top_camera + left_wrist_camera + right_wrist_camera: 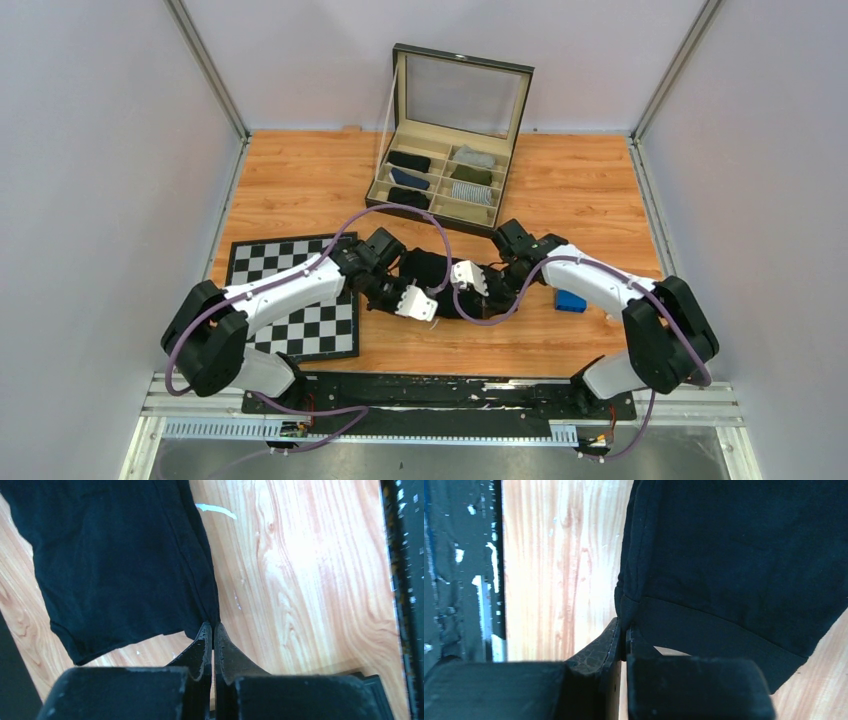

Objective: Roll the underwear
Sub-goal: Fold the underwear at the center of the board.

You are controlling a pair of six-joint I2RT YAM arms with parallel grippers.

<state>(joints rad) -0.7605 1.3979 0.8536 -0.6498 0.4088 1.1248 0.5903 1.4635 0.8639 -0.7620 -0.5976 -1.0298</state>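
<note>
Black underwear (pixel 425 270) spans nine-to-three, left gripper (pixel 214 630) and right gripper (pixel 624 630) each clamped on a near corner, equally close.

Underwear (pixel 424 268) at centre, chessboard (pixel 262 258) to its left, compartment box (pixel 440 212) behind, small block (pixel 571 300) to its right

Matt black cloth underwear (pixel 115 565) on glossy wooden table (pixel 300 580).

A robotics lab cell: plain pale grey panel walls (pixel 90 150) on aluminium corner posts (pixel 207 70) box in the wood-grain bench (pixel 590 190), with a black metal mounting rail (pixel 440 395) along its near edge.
</note>
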